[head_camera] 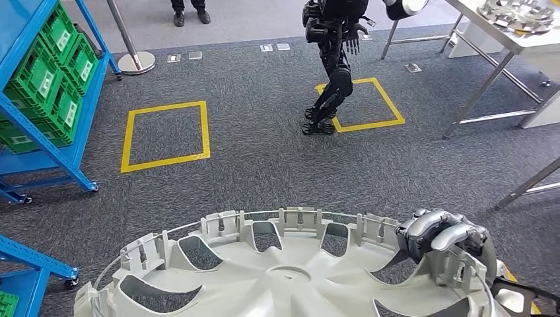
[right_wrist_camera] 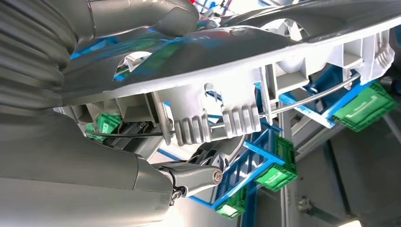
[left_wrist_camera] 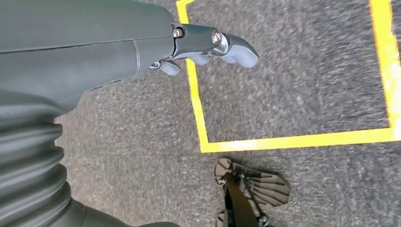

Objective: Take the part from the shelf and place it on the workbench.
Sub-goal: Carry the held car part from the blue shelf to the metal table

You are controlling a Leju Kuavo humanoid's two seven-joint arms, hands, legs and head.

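Observation:
The part is a large silver wheel cover point(head_camera: 284, 274) with spokes and clips round its rim, filling the bottom of the head view. My right hand point(head_camera: 439, 236) grips its right rim, fingers curled over the edge. The right wrist view looks along the cover's rim point(right_wrist_camera: 236, 61), with my right hand point(right_wrist_camera: 194, 177) clamped on it. My left hand point(left_wrist_camera: 208, 45) hangs above the carpet with its fingers apart and nothing in them. The blue shelf point(head_camera: 82, 142) with green crates point(head_camera: 49, 79) stands at the left. The metal workbench point(head_camera: 522, 41) is at the far right, with similar silver parts point(head_camera: 518, 12) on it.
Another dark humanoid robot point(head_camera: 333, 59) stands at the left edge of a yellow floor square point(head_camera: 360, 105) ahead. A second yellow square point(head_camera: 165, 135) lies to its left. A stanchion post point(head_camera: 135, 61) and a person's feet point(head_camera: 190, 14) are at the back. A table leg point(head_camera: 528, 188) is near right.

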